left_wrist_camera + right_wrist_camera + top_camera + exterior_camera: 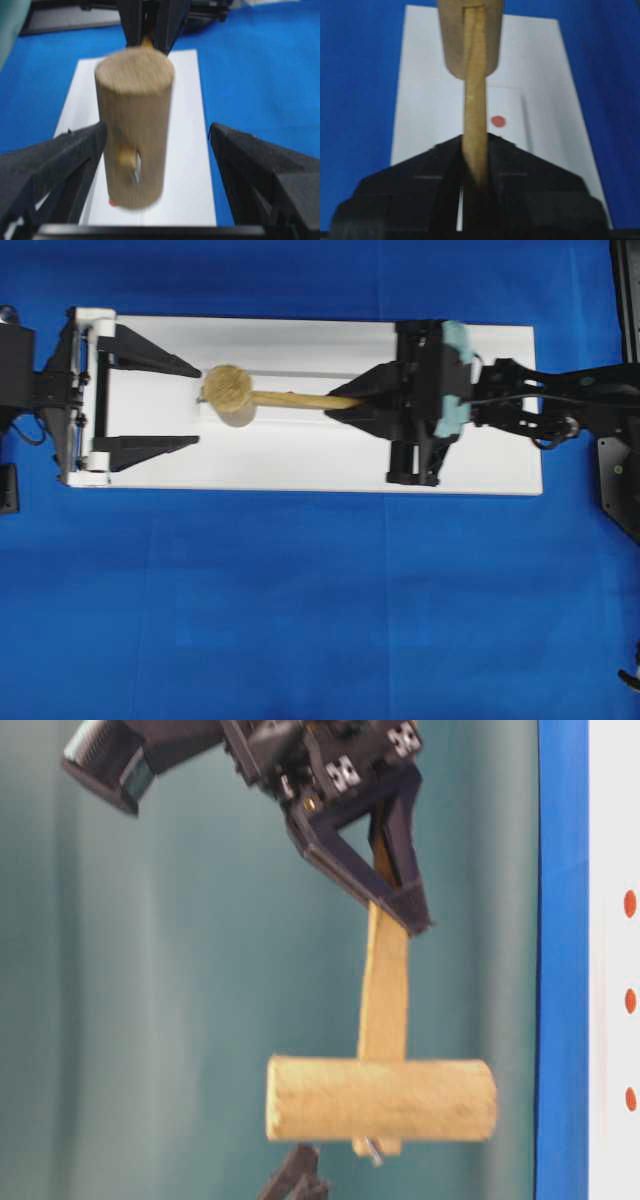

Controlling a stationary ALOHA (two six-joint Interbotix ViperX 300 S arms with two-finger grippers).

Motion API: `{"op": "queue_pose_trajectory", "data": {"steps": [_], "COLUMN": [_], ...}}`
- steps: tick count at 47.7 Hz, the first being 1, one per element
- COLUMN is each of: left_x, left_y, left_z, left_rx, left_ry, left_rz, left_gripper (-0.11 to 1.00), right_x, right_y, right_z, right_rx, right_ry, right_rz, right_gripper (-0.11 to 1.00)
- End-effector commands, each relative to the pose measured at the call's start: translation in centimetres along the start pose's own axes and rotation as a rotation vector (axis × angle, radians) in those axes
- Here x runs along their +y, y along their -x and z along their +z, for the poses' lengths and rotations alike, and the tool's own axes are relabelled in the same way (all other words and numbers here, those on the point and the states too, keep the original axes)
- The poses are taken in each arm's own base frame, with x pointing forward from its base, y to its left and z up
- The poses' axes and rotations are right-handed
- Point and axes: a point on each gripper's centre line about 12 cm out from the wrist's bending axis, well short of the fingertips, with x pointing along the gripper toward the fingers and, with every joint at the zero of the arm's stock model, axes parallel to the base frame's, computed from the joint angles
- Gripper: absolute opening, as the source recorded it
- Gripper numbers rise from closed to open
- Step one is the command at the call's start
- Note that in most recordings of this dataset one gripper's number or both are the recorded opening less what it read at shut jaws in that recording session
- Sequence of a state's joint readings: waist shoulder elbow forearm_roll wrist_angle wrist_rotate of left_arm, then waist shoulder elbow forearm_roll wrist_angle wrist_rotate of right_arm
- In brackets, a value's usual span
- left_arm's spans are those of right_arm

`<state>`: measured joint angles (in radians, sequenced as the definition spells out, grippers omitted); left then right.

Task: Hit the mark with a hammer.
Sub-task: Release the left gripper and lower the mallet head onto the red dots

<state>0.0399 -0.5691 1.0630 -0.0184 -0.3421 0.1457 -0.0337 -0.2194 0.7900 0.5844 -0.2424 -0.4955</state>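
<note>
The hammer is a light wooden mallet. Its thick round head [228,395] [134,130] hangs over the left part of the white board [300,455], and in the table-level view the head [380,1098] stands clear of the board's surface. My right gripper [355,402] [476,145] is shut on the slim handle [475,100] [385,990]. My left gripper [198,405] [157,129] is open, its fingers [50,160] either side of the head, not touching it. One red mark [498,121] shows on the board just right of the handle. A sliver of red [112,202] peeks from under the head.
The white board lies on a blue cloth [300,610]. In the table-level view up to three red dots [630,1000] line the board's face. Black equipment [625,470] stands at the right edge.
</note>
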Motion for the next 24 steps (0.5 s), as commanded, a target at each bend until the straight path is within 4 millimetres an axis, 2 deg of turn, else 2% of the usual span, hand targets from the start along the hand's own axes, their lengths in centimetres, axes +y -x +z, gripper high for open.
{"op": "queue_pose_trajectory", "data": {"steps": [1, 8, 24], "left_x": [0.2, 0.1, 0.1], "left_y": [0.6, 1.4, 2.4], "left_z": [0.8, 0.7, 0.3], "left_rx": [-0.036, -0.045, -0.027], "left_ry": [0.006, 0.014, 0.021], "left_rz": [0.007, 0.008, 0.006], "left_gripper": [0.81, 0.81, 0.81], "right_x": [-0.7, -1.3, -1.4], "right_y": [1.2, 2.0, 1.7], "right_z": [1.5, 1.5, 1.7], "right_rx": [-0.068, -0.092, -0.095], "right_ry": [-0.042, -0.068, -0.07], "right_rz": [-0.028, -0.053, -0.058], "right_gripper": [0.03, 0.03, 0.03]}}
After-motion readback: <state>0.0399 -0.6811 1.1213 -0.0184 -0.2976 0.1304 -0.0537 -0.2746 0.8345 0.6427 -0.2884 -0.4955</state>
